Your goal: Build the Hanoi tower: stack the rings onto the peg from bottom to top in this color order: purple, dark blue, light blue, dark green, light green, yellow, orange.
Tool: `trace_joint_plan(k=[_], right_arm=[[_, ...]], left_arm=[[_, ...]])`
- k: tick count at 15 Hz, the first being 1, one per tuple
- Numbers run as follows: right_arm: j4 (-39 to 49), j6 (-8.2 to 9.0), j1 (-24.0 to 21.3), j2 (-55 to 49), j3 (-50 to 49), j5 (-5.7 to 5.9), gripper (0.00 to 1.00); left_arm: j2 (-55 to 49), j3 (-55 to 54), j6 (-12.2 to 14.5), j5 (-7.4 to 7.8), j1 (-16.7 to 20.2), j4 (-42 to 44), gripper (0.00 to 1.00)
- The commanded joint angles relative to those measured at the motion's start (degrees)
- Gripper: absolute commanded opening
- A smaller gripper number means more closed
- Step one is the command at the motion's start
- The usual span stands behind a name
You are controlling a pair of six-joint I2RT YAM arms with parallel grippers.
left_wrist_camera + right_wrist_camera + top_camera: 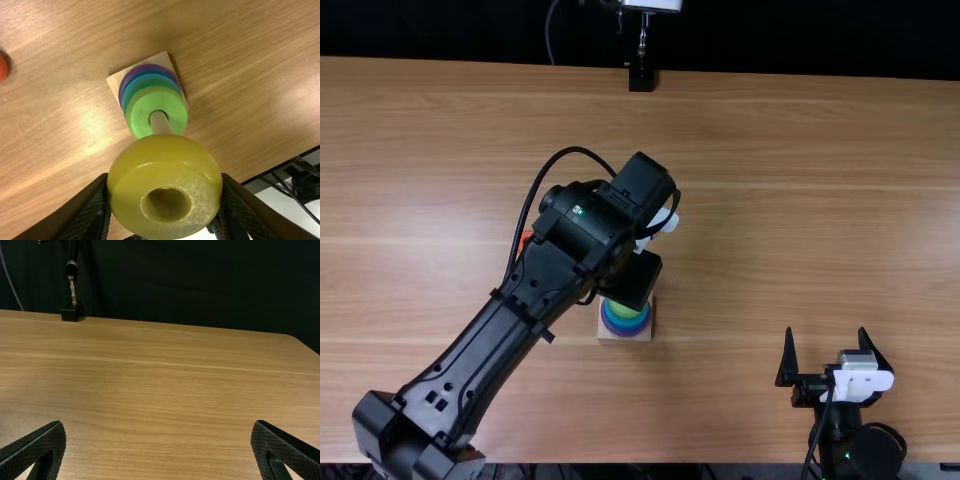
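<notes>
light brown wooden table (790,150) with lengthwise grain spans the frame in the top view, its far edge running nearly level beneath a black backdrop (800,35); the right wrist view records a rounded far corner at right. at the top of the top view, just left of centre, a slim metal rod (643,40) rises from a black block (642,79), with a thin cable (549,35) to its left. soft pale glare (92,122) noted on the wood, left of centre in the left wrist view.
</notes>
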Motion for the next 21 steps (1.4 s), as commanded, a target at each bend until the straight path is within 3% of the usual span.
trace_joint_plan(k=[1,9,10,12,16,21], right_arm=[[-0.3,-0.10,-0.5,-0.7,-1.6,0.14,1.00],[-0.3,-0.21,-0.5,-0.7,-1.6,0.14,1.00],[-0.3,-0.10,-0.5,-0.7,-1.7,0.14,1.00],[-0.3,-0.10,-0.5,-0.7,-1.6,0.14,1.00],[-0.3,-0.10,-0.5,-0.7,-1.7,0.14,1.00],[-0.3,-0.10,-0.5,-0.7,-1.6,0.14,1.00]], left_arm=[[0.6,1.7,-0.6,0.24,-1.0,0.1,0.00],[2.6,1.2,-0.5,0.87,-2.0,0.8,0.00],[2.5,1.2,-0.5,1.08,-1.9,0.8,0.11],[2.5,0.1,-0.6,1.29,-1.5,0.5,1.00],[2.2,-2.1,-0.1,0.24,-0.9,0.4,1.00],[1.9,6.2,0.4,0.24,3.8,1.1,1.00]])
